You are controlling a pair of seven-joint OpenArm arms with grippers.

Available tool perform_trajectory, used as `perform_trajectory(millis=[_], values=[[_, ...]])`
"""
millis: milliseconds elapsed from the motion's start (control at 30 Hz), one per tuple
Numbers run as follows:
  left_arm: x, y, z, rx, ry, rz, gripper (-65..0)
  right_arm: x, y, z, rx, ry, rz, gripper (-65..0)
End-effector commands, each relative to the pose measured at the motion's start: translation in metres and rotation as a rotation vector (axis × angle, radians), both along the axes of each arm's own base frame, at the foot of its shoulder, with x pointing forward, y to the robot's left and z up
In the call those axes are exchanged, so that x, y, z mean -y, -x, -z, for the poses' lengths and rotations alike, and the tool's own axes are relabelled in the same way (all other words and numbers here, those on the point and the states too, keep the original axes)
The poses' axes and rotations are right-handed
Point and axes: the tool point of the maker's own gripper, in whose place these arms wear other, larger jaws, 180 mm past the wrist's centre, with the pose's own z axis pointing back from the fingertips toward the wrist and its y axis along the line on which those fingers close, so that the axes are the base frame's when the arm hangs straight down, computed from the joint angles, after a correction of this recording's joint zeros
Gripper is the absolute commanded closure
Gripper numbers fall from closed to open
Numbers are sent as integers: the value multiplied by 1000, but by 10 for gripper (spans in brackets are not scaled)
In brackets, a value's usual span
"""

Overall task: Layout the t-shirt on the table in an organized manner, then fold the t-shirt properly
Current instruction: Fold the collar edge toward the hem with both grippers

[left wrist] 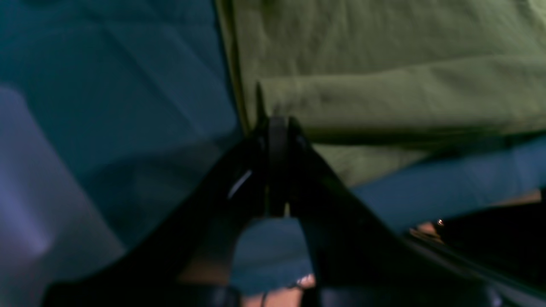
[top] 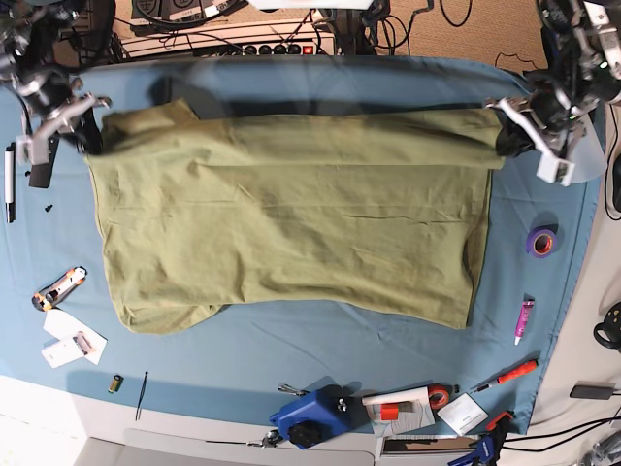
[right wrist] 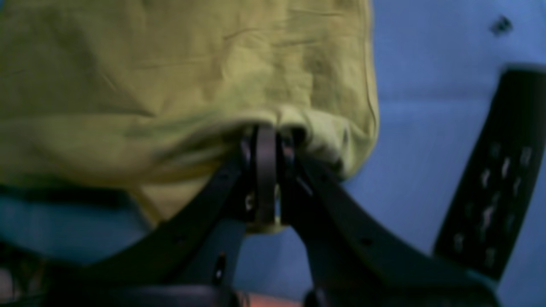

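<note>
The olive-green t-shirt (top: 291,214) lies spread wide across the light-blue table (top: 291,354), its far edge lifted and stretched between both arms. My left gripper (top: 505,128), at the right of the base view, is shut on the shirt's far right corner. In the left wrist view its jaws (left wrist: 277,121) pinch a folded hem of the shirt (left wrist: 384,98). At the left of the base view my right gripper (top: 92,126) is shut on the far left corner. The right wrist view shows its jaws (right wrist: 266,132) clamped on bunched fabric (right wrist: 170,85).
A purple tape roll (top: 541,241) and a small tube (top: 524,320) lie right of the shirt. A pen (top: 10,183) and a utility knife (top: 58,286) lie to its left. A blue tool (top: 309,417) and a red screwdriver (top: 505,376) sit along the near edge. Cables and a power strip (top: 243,44) line the back.
</note>
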Motion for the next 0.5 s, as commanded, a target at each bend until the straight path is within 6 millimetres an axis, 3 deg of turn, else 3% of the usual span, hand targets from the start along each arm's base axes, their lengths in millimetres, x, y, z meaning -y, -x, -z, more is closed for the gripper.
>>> perform_trajectory(millis=[0,267,467], values=[[-4,-13,-12,60,-28,-10,0,2,-12,-15,61,36,-12,0],[8,-51,-26,146,-108,40,0,-9,-56,-21,90,155,-59,0],[0,-76,-11,142,-145,2,0,-6,-79,-15,94,240,-32,0]])
